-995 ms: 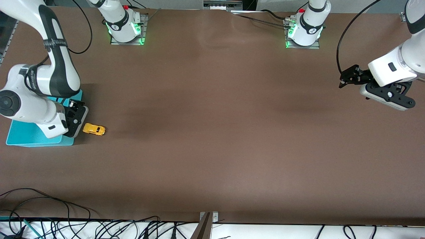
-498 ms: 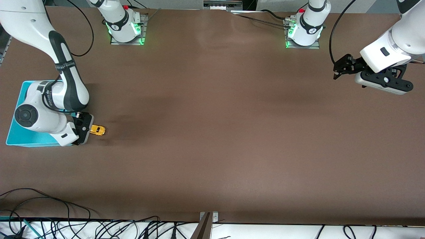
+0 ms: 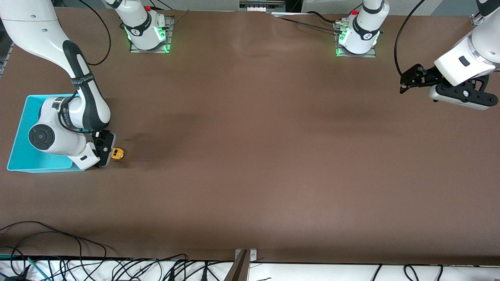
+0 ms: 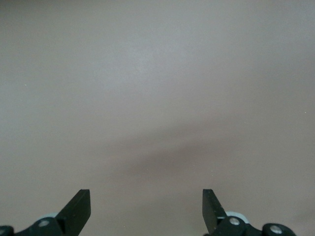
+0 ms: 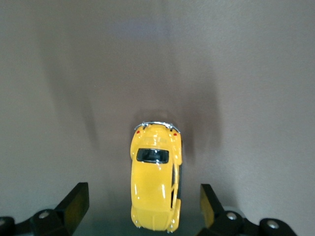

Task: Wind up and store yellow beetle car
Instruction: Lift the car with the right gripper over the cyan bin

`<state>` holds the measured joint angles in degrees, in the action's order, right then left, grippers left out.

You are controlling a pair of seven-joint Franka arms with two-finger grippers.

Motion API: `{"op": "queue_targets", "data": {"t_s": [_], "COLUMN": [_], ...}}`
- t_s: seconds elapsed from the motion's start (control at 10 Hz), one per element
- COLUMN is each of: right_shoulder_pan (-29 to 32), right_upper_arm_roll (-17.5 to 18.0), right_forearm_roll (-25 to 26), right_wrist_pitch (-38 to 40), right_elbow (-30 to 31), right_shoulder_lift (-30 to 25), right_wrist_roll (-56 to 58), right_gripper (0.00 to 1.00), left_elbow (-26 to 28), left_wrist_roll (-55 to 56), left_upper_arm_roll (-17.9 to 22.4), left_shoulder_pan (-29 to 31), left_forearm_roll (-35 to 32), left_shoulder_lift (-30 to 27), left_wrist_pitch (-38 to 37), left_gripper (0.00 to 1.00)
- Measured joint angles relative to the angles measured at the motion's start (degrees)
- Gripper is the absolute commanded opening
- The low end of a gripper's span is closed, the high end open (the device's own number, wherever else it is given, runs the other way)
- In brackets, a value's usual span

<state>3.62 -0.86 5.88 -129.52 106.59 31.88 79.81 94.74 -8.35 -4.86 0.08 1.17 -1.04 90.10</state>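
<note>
Right hand (image 5: 142,209): fingers spread wide, low over the table (image 3: 250,156), straddling the yellow beetle car (image 5: 156,177) with bare table showing on either side of it, so nothing is pinched. In the front view the right hand (image 3: 106,150) covers most of the car; only one end of the yellow beetle car (image 3: 117,153) pokes out from under it. The car stands on its wheels on the table, toward the right arm's end, just beside the teal tray (image 3: 23,117). The arm's wrist hides part of the tray, including its corner closest to the car, so contents there cannot be made out.

Left hand (image 3: 404,84): waits in the air over the table's edge at the left arm's end. Its wrist view shows the left hand (image 4: 146,209) spread, fingertips only partly in frame, bare table between them.
</note>
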Motion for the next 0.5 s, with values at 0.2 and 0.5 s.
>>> {"op": "queue_targets", "data": {"t_s": [0.2,0.5], "right_shoulder_pan": [0.1,1.27], "right_upper_arm_roll": [-0.04,-0.06], "right_forearm_roll": [-0.01,-0.2], "right_wrist_pitch": [-0.69,-1.11], "right_elbow": [1.02,1.14], "right_shoulder_lift": [0.0,-0.06], "right_wrist_roll": [0.0,-0.05], "right_gripper": [0.44,0.0], "left_elbow": [-0.01,-0.02], "left_wrist_roll": [0.0,0.07], "left_upper_arm_roll": [0.42,0.39], "left_shoulder_pan": [0.23,0.32], "left_forearm_roll": [0.0,0.0], "left_shoulder_lift": [0.21,0.24], "left_wrist_pitch": [0.13,0.18], "left_gripper": [1.0,1.0]}}
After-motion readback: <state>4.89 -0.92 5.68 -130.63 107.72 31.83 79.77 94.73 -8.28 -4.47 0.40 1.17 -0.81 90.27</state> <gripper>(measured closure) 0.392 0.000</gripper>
